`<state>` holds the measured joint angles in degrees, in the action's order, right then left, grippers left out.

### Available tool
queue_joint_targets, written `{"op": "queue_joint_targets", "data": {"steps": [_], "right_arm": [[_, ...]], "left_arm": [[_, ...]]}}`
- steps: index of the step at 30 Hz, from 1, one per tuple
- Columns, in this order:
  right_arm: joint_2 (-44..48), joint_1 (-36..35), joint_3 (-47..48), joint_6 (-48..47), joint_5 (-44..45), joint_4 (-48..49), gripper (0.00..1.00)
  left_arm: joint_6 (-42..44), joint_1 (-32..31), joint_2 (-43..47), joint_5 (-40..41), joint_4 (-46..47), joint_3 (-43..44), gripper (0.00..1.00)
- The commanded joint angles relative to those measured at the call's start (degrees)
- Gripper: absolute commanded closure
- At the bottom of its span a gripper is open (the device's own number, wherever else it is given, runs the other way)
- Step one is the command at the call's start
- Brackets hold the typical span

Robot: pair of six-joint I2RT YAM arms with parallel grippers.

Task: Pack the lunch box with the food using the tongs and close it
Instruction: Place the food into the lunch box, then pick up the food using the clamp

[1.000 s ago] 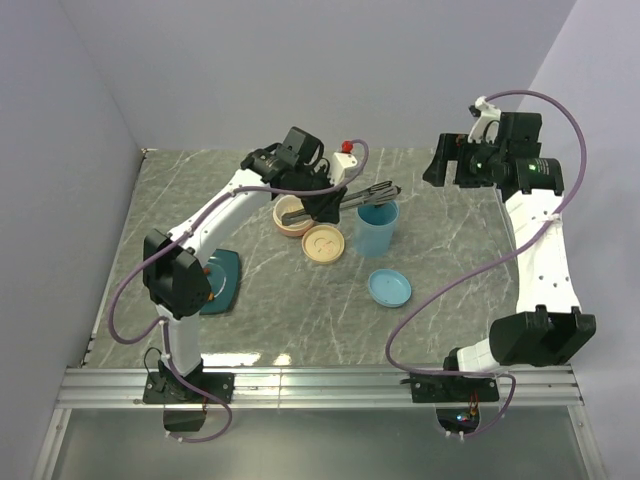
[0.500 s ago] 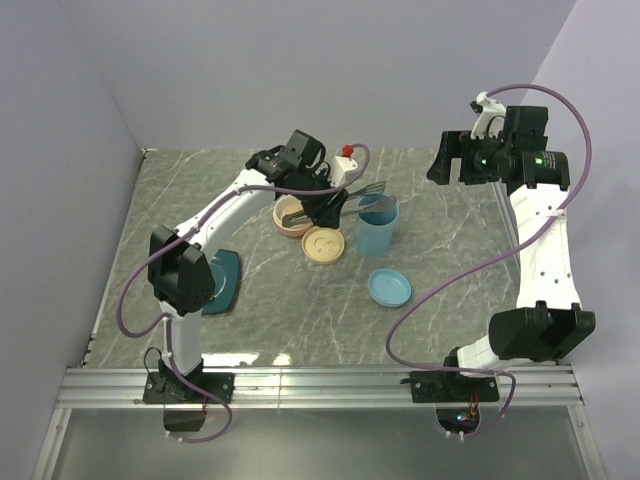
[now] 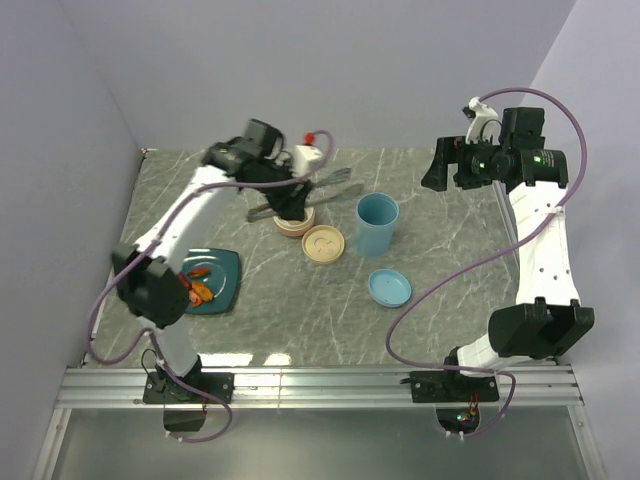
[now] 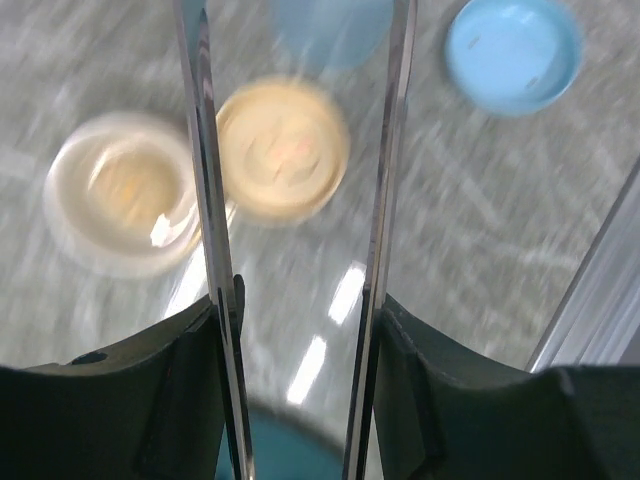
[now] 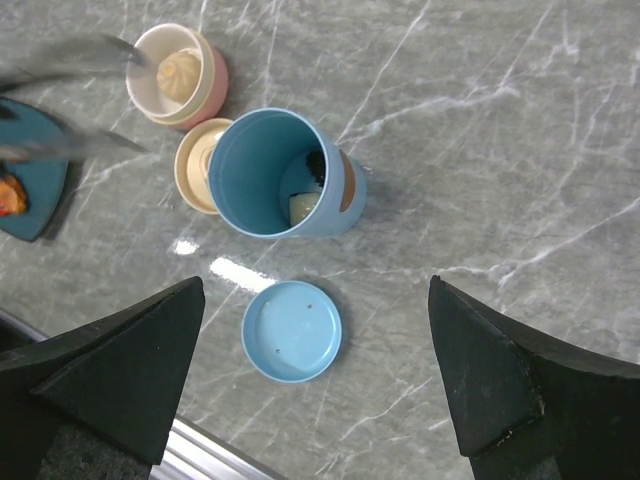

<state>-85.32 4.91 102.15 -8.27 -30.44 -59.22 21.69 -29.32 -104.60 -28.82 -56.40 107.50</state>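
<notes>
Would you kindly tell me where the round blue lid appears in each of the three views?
Top external: the blue lid lies right of centre, just below the blue cup.
Left wrist: blue lid in the top right corner.
Right wrist: blue lid low, left of centre, below the cup.
Shared landmark: the beige lid.

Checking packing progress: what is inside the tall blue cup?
In the right wrist view, the tall blue cup holds a black-and-white food piece, apparently a roll slice. The cup's wall hides the rest of the bottom.
</notes>
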Motion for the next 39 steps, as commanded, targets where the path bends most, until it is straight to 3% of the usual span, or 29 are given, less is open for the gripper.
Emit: {"op": "queue_joint_targets", "data": {"steps": [1,11,20,31,39], "right_arm": [[-1.1,0.4,2.5,-1.6,-2.7,-1.4,0.00],[-2.1,0.3,1.5,-2.1,-5.0,-1.9,0.00],[-2.6,0.0,1.5,-3.5,-5.8,-3.5,0.00],[-2.8,-0.2,1.4,-3.8,-6.0,-4.4,0.00],[-3.4,-0.4,1.3,-3.3,-6.0,-4.3,0.00]], "left_arm": [[5.7,7.5,11.0,-0.2,-6.5,-4.6,0.45],[20.7,30.9,24.9,4.6,-14.6,-22.4,0.45],[38.4,45.3,29.4,11.3,-17.5,-36.6,0.45],[47.2,48.3,29.4,20.2,-11.4,-43.7,0.46],[47.9,49.5,26.6,24.0,-8.6,-44.0,0.49]]}}
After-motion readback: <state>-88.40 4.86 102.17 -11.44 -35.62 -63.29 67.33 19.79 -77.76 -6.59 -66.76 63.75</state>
